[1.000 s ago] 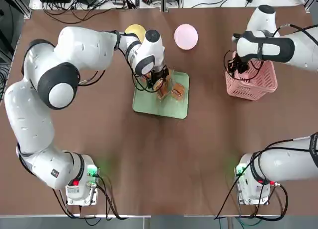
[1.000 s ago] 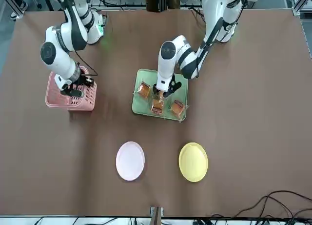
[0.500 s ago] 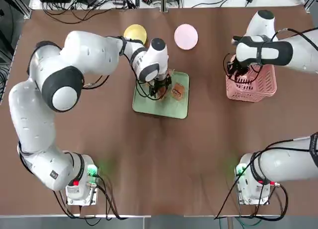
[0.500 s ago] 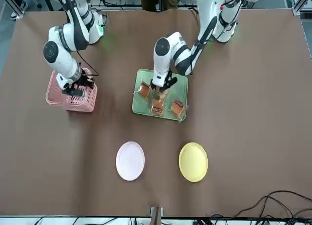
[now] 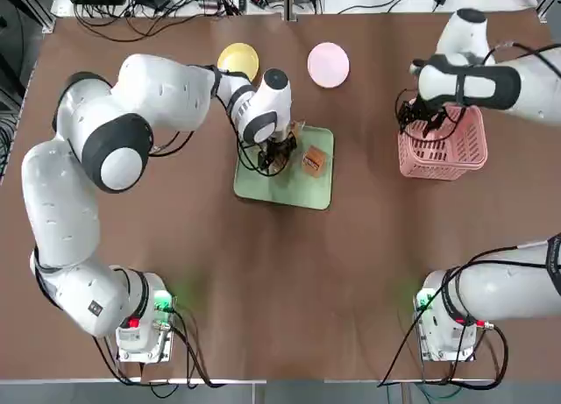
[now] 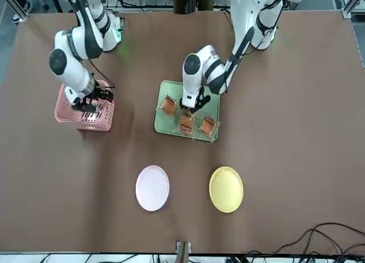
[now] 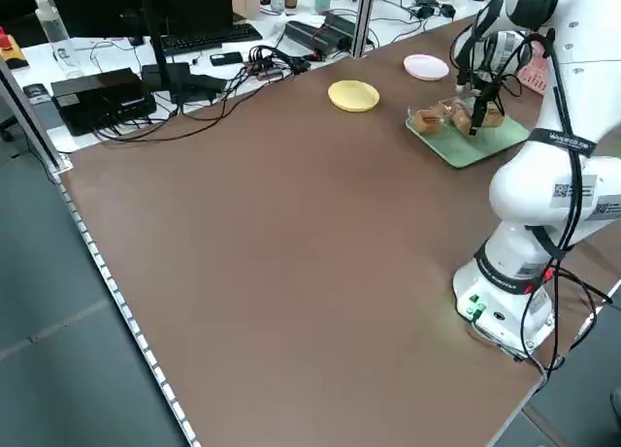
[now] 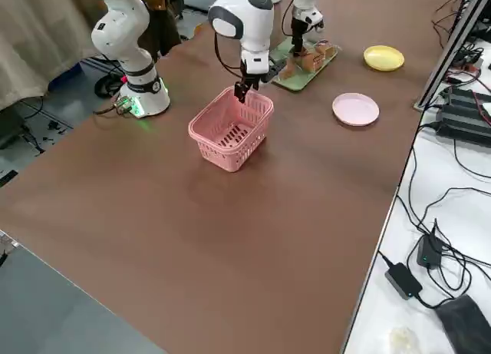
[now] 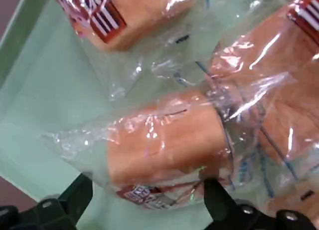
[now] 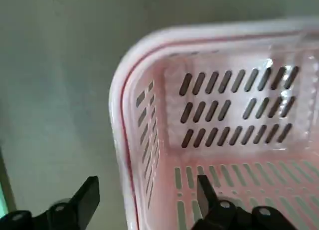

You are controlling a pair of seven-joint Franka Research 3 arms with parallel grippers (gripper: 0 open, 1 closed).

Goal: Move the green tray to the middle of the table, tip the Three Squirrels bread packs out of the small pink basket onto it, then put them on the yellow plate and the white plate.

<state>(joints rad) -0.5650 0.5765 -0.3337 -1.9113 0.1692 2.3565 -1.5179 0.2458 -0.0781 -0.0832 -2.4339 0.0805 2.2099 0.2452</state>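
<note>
Two end effectors at work: my left end effector (image 9: 144,187) straddles a bread pack (image 9: 167,152) on the green tray (image 5: 302,183), fingers spread; my right end effector (image 10: 144,190), spread, straddles the pink basket (image 10: 209,130) rim.

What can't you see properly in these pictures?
- Top view: the left gripper and arm cover some bread packs on the green tray.
- Left wrist view: the pack's label is cut off behind a fingertip.
- Front view: the small pink basket floor is hidden behind the right gripper.
</note>
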